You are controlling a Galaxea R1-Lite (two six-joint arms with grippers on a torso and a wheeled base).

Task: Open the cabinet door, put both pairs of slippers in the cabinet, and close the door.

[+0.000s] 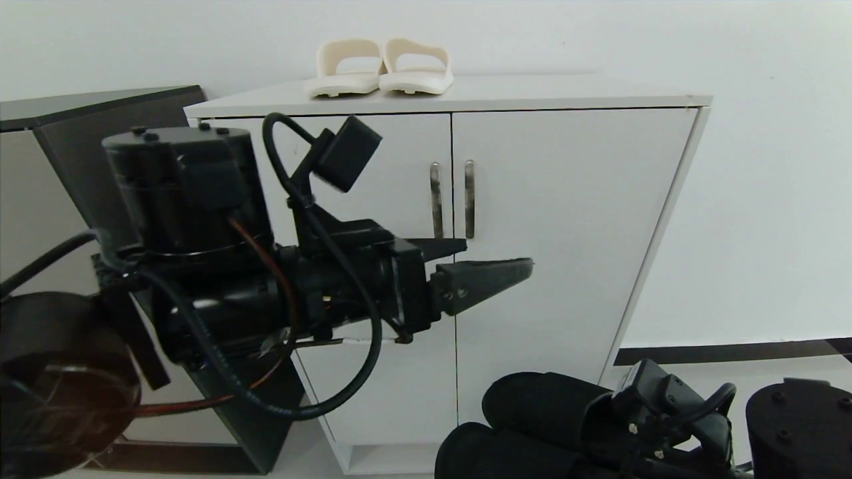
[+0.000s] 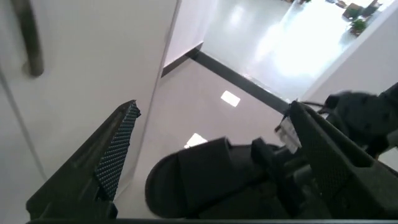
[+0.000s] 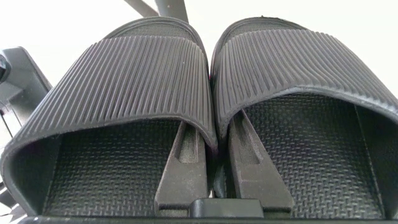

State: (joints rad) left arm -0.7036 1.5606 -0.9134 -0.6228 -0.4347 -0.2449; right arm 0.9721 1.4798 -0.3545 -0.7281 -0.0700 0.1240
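Door-opening step: left gripper, fingers apart, hangs by the handles of the shut cabinet — next it should close on one and pull — while right gripper clamps the black slippers

The left arm is held up high and points across to the right. The left pincer is wide open and holds nothing. The right arm sits low. The right pincer squeezes the black slippers together.
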